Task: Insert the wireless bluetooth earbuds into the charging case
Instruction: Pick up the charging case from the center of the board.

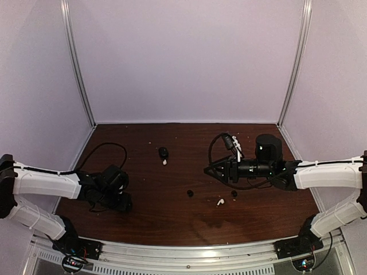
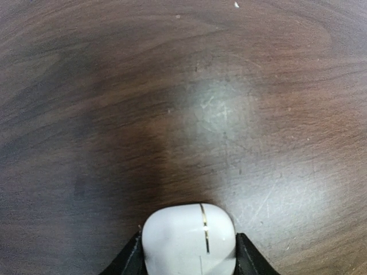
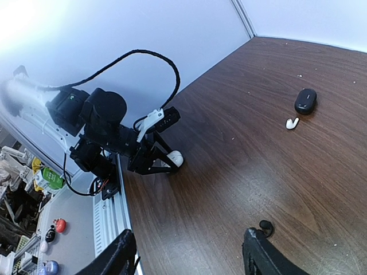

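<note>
Left wrist: left tool [image 2: 189, 255] clamps a white case [image 2: 186, 232]; right tool [image 3: 186, 252] gapes empty beside a black earbud [image 3: 265, 227].

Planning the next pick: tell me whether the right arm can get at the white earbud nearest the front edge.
Probably yes. The white earbud lies in the open close to the right gripper, whose jaws stand open and empty; nothing lies between them.

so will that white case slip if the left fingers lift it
Probably slippery: the white case looks glossy and rounded where the fingers meet it. Likely rigid and light, a small hard shell. Pushed, it would probably slide on the table, not tip.
</note>
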You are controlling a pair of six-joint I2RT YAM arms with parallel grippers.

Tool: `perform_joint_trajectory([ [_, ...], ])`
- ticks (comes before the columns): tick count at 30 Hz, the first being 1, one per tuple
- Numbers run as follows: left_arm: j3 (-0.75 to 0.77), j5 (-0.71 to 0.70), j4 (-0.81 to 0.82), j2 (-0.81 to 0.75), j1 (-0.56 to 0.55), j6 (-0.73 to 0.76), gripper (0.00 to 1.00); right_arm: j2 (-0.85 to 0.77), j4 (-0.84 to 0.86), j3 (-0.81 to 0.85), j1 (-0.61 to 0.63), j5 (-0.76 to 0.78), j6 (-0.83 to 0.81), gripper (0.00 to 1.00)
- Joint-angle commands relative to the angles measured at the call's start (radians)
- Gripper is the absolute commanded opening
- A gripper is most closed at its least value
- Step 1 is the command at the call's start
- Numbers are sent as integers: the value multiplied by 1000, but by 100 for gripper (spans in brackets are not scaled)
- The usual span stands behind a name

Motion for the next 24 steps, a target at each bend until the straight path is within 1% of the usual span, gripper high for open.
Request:
perform_joint_trajectory([
  [1, 16, 28, 9, 23, 2, 37, 42, -17, 36, -21, -4, 9, -81, 65],
  [4, 32, 58, 10, 14, 2, 59, 36, -26, 56, -30, -3, 33, -118, 65],
  [8, 95, 162, 37, 14, 0, 144, 33, -45, 93, -52, -4, 43, -169, 66],
  [9, 113, 229, 45, 18, -2, 171, 32, -51, 95, -57, -4, 46, -188, 66],
  [14, 214, 461, 69, 41, -21, 290, 29, -82, 53, -74, 1, 44, -295, 66],
  [17, 283, 624, 68, 51, -28, 353, 28, -112, 32, -85, 24, 38, -367, 66],
  [24, 408, 971, 72, 69, -53, 455, 28, -172, 1, -84, 163, 45, -503, 66],
])
